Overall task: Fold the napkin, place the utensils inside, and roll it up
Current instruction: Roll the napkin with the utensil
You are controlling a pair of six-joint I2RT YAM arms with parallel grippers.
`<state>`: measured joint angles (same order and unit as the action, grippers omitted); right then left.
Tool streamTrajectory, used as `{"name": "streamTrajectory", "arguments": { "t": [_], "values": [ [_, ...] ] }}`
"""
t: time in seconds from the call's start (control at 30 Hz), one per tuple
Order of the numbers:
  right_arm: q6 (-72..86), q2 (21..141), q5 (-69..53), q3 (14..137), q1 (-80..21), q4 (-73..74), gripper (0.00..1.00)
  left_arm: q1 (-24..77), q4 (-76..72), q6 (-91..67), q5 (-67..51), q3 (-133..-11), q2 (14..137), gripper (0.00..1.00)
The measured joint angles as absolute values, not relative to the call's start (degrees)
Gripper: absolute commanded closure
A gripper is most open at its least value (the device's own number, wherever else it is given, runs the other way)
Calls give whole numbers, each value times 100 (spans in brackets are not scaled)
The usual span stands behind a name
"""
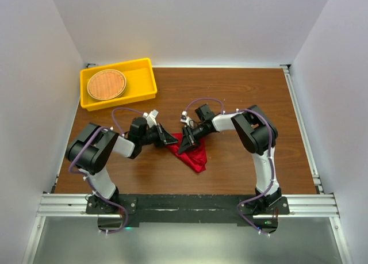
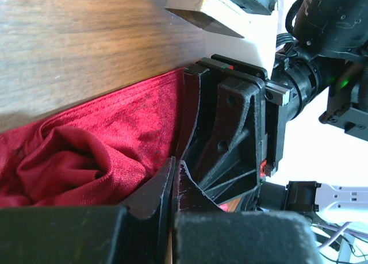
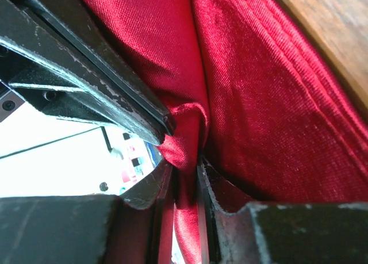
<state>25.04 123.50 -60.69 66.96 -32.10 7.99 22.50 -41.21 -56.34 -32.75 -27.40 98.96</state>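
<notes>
Top view: the napkin point(image 1: 194, 156) was found bunched and crumpled at the centre of the table point(image 1: 241, 103), slightly below the middle of the frame. Both arms were seen angled inward, meeting over the cloth's upper left part. The left gripper point(image 1: 172, 140) and the right gripper point(image 1: 185, 142) were recorded tip to tip at that spot; jaw state could not be told from this view. A yellow tray point(image 1: 146, 74) was noted at the upper left of the table, with a round woven mat point(image 1: 106, 84) lying in it, well apart from the napkin.

Left wrist view: the napkin point(image 2: 86, 149) was observed filling the lower left of the frame, heavily wrinkled, with bare wood above it. The left gripper point(image 2: 173, 163) was seen with its jaws drawn together, only a thin slit between them, the tips set at the cloth's edge. Whether cloth was caught between them could not be told. The black fingers point(image 2: 230, 120) of the right gripper were recorded just beside, at centre right.

Right wrist view: the right gripper point(image 3: 184, 172) was seen clenched on a narrow fold of the napkin point(image 3: 259, 91), red cloth plainly showing between its fingers point(image 3: 155, 189) at bottom centre. A finger point(image 3: 86, 68) of the left gripper was noted at upper left, its tip touching the same puckered fold. A strip of table point(image 3: 333, 39) was visible at the upper right.
</notes>
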Motion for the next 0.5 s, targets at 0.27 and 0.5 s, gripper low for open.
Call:
{"name": "streamTrajectory", "arguments": {
  "t": [0.27,0.5],
  "values": [
    [1994,11758,-5094,6879,-3208,2058,46,2202,-4482,-5509,-3485,-2757,10151,100],
    [1361,10831,-3826,6490,-3304,2856,43,2178,-4379,-5433,-3627,-2897,10241,100]
  ]
}}
